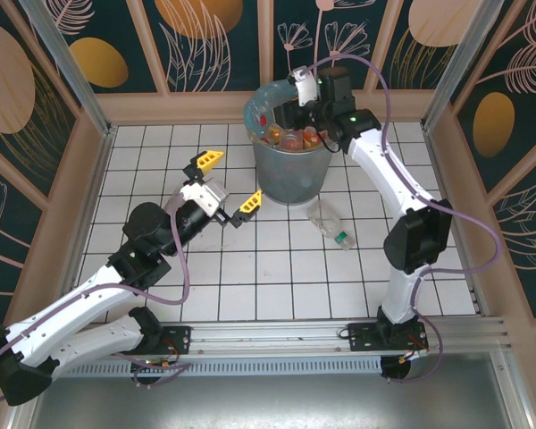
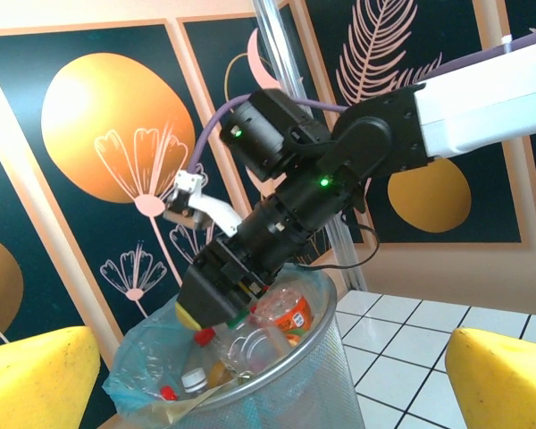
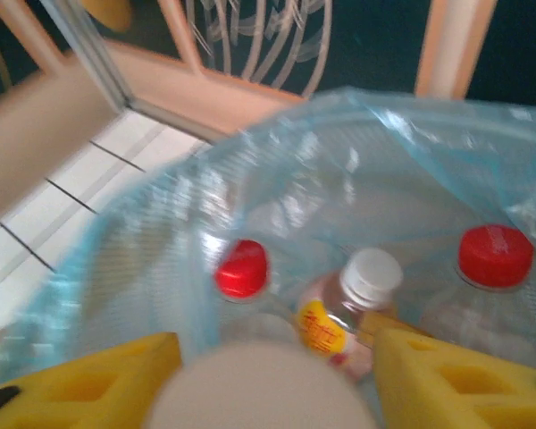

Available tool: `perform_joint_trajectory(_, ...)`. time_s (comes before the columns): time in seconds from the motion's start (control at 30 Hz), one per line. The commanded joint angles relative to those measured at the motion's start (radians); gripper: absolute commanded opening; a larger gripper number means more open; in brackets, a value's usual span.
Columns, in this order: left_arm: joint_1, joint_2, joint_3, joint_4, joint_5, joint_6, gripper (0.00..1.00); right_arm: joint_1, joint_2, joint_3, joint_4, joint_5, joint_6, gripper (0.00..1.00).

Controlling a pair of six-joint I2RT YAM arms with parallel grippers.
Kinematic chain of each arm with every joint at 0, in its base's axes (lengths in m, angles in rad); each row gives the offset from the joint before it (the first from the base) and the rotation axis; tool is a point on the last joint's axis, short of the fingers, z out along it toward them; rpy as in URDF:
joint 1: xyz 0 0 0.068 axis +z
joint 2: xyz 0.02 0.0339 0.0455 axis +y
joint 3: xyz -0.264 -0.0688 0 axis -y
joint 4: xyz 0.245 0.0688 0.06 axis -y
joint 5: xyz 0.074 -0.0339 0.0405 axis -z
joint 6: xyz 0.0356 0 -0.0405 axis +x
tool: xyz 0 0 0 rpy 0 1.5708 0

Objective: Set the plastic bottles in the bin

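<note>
Grey round blue-lined mesh bin (image 1: 290,179) sits heaped with clear plastic bottles (image 3: 353,304), so whatever pale blur (image 3: 250,393) the right pincer (image 3: 277,357) straddles above it, grip untellable, may bounce out over the rim toward the clear green-capped bottle (image 1: 329,223) on the counter (image 1: 250,277); left pincer (image 1: 228,183) hangs released.

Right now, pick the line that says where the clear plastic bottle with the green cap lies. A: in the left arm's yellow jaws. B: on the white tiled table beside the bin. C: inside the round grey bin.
B: the clear plastic bottle with the green cap lies on its side on the white tiled table, just outside the round grey bin.
</note>
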Motion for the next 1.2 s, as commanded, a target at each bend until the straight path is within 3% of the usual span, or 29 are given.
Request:
perform_joint_trajectory(0.0, -0.001, 0.001, 0.000, 0.012, 0.005, 0.013, 0.99, -0.007, 0.052, 0.067, -0.091, 0.073, 0.026, 0.64)
perform_joint_trajectory(0.23, -0.001, -0.010, 0.001, 0.007, -0.004, 0.017, 0.99, -0.007, 0.068, 0.163, -0.020, 0.089, 0.090, 0.81)
perform_joint_trajectory(0.53, -0.001, -0.030, -0.002, -0.006, -0.062, 0.013, 0.99, -0.004, 0.013, 0.142, -0.009, 0.013, 0.128, 0.80)
perform_joint_trajectory(0.6, -0.001, -0.020, 0.013, -0.027, -0.117, 0.008, 0.99, 0.001, -0.030, 0.103, 0.007, 0.005, 0.139, 0.78)
perform_joint_trajectory(0.77, 0.018, 0.056, 0.086, -0.101, -0.465, -0.111, 0.99, 0.032, -0.214, -0.102, 0.148, -0.008, 0.162, 0.76)
perform_joint_trajectory(0.8, 0.042, 0.078, 0.113, -0.157, -0.493, -0.157, 0.98, 0.039, -0.248, -0.144, 0.178, -0.009, 0.166, 0.76)
perform_joint_trajectory(0.93, 0.207, 0.171, 0.231, -0.383, -0.378, -0.382, 0.98, 0.058, -0.397, -0.291, 0.230, 0.025, 0.179, 0.76)
perform_joint_trajectory(1.17, 0.296, 0.293, 0.295, -0.521, -0.286, -0.556, 0.99, 0.050, -0.702, -0.602, 0.171, 0.222, 0.217, 0.72)
